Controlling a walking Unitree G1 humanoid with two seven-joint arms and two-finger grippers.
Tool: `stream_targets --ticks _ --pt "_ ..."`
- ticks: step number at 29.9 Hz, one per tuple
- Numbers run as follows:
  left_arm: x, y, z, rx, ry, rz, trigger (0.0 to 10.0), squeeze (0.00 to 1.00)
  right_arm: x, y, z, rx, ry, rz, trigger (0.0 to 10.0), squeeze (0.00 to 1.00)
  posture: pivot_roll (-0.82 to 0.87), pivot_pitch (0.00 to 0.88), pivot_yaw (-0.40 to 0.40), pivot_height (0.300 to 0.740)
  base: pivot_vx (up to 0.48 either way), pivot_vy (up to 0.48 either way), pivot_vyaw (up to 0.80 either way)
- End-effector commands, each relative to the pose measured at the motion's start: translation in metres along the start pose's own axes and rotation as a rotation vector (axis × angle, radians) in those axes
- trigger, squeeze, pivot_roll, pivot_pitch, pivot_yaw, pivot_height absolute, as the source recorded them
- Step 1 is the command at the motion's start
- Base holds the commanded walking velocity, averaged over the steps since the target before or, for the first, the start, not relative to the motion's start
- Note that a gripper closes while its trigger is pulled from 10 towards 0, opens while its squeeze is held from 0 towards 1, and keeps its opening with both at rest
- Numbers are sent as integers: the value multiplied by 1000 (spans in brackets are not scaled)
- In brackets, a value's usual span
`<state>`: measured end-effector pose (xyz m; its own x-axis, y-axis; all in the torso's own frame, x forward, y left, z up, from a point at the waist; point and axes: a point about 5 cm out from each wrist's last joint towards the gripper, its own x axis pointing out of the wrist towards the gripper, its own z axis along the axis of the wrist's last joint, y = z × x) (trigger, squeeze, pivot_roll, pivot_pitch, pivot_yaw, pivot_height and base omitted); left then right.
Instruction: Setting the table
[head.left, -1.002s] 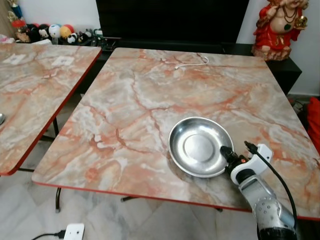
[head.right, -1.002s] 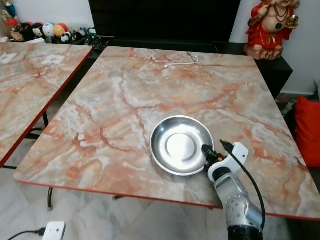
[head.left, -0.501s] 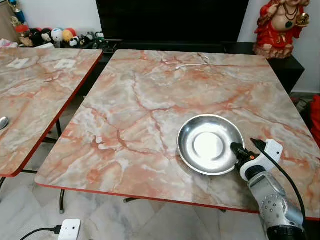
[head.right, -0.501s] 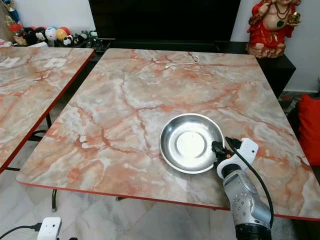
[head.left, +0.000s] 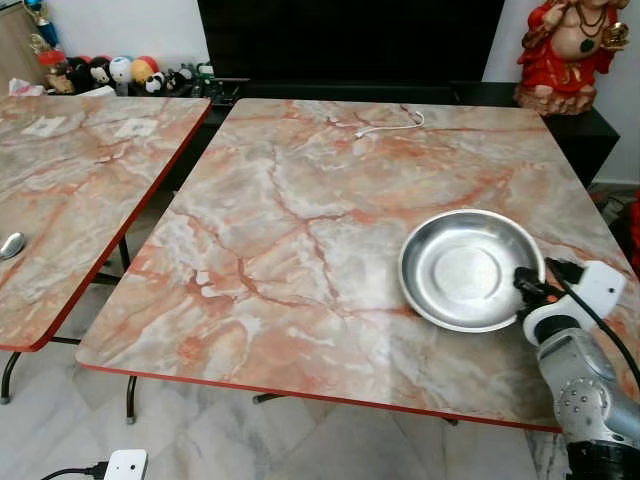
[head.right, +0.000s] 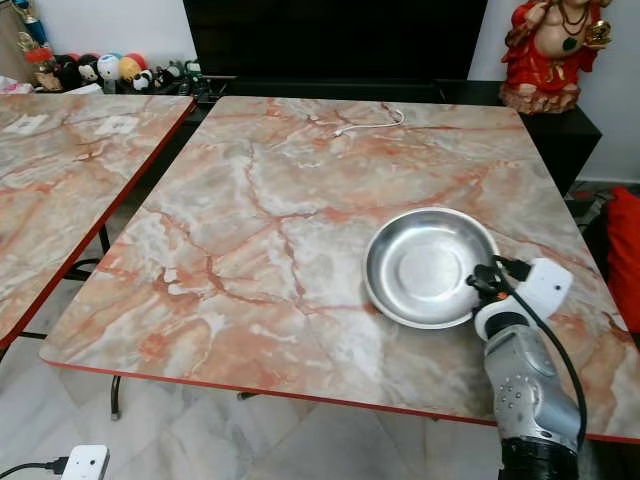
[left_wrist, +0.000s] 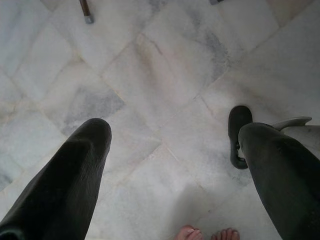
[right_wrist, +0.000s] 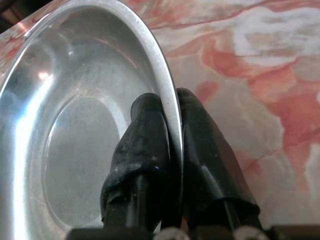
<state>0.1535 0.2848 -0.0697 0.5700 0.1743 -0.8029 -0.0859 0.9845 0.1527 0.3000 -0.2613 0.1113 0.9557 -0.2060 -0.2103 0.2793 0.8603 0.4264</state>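
A round steel plate (head.left: 470, 268) is held just above the right half of the marble table (head.left: 300, 230), near its right edge. My right gripper (head.left: 527, 285) is shut on the plate's near right rim; in the right wrist view the rim (right_wrist: 170, 120) runs between the two black fingers (right_wrist: 145, 130). The left gripper (left_wrist: 172, 150) hangs open over the tiled floor, nothing between its fingers.
A second marble table (head.left: 60, 190) stands to the left with a spoon (head.left: 10, 245) on it. A white cable (head.left: 385, 125) lies at the far side of my table. A red figurine (head.left: 570, 50) stands at back right. A sandal (left_wrist: 239, 135) and a person's toes (left_wrist: 207, 234) are on the floor.
The right gripper has carried the plate to the right across the table, closer to the right edge. The camera has also shifted a little.
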Motion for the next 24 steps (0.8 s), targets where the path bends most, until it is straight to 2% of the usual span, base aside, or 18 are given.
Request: stream_targets --ticks 1,4,7,9,11,12,15,18,20,24 --pt "-1 4 -4 -6 18 10 10000 0 -1 5 10 -8 -37 23 10000 0 50 34 58 740 0 0 0" --pt "2 -4 2 -3 4 -2 10000 0 0 12 16 -37 -33 73 10000 0 49 33 60 740 0 0 0" --pt "4 -13 5 -1 -4 -16 10000 0 4 25 25 0 4 162 10000 0 41 31 58 740 0 0 0" --pt "4 -15 6 -1 -5 -18 10000 0 4 28 26 -6 18 181 10000 0 41 30 57 740 0 0 0" --pt "5 -18 7 -6 -8 -23 10000 0 4 43 24 -47 95 263 10000 0 40 30 51 740 0 0 0" --pt "5 -18 7 -6 -8 -23 10000 0 4 43 24 -47 95 263 10000 0 40 30 51 740 0 0 0" --pt "4 -12 7 -14 -7 -21 10000 0 2 52 16 -137 144 328 10000 0 37 29 45 740 0 0 0" --pt "2 -4 6 -26 -5 -17 10000 0 -2 50 0 -164 229 340 10000 0 37 27 34 740 0 0 0" --pt "1 0 6 -36 -4 -12 10000 0 -4 43 -6 -204 271 316 10000 0 33 29 31 740 0 0 0" --pt "1 -2 3 -34 3 -17 10000 0 -9 43 -12 -268 316 336 10000 0 31 31 32 740 0 0 0"
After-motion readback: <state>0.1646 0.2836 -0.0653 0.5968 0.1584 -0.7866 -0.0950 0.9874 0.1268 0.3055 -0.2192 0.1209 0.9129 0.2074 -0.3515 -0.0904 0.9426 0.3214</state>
